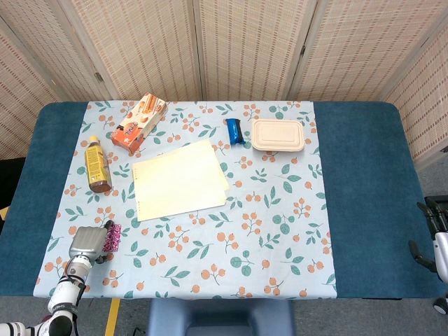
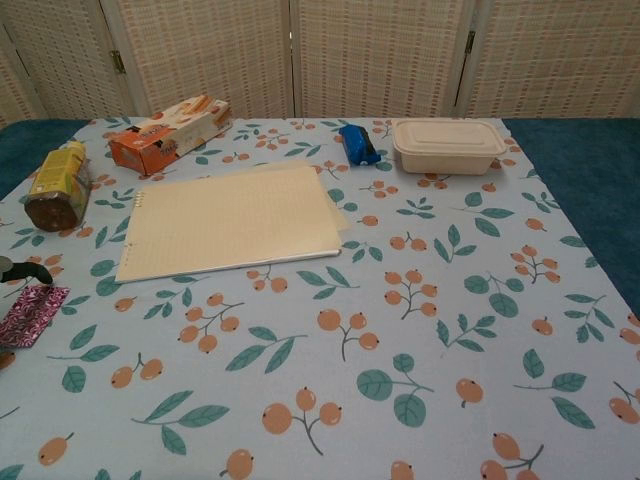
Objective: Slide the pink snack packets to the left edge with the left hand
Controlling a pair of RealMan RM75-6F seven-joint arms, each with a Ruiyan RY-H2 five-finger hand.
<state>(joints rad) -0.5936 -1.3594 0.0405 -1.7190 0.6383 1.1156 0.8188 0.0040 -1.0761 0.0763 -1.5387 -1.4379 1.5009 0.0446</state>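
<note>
The left hand (image 1: 85, 243) lies palm-down on the pink snack packets (image 1: 111, 237) near the front left corner of the floral tablecloth (image 1: 280, 210), its grey back hiding most of them; only the right strip of one packet shows beside it in the head view. In the chest view a dark fingertip (image 2: 25, 270) sits just above the visible packet at the picture's left edge. Whether the fingers press flat or curl over the packets cannot be told.

Just beyond the packets, toward the back, a yellow-labelled drink bottle (image 1: 96, 166) lies on its side. To its right a cream notepad (image 1: 180, 180) sits at a slight slant, and behind that an orange biscuit box (image 1: 138, 124). Further right along the back are a blue snack bar (image 1: 234, 131) and a closed beige lunch box (image 1: 278, 135), close together. The cloth covers a blue table (image 1: 364, 189).

The right hand (image 1: 434, 238) hangs off the table's right edge, well apart from everything, holding nothing; how far its fingers spread is unclear.
</note>
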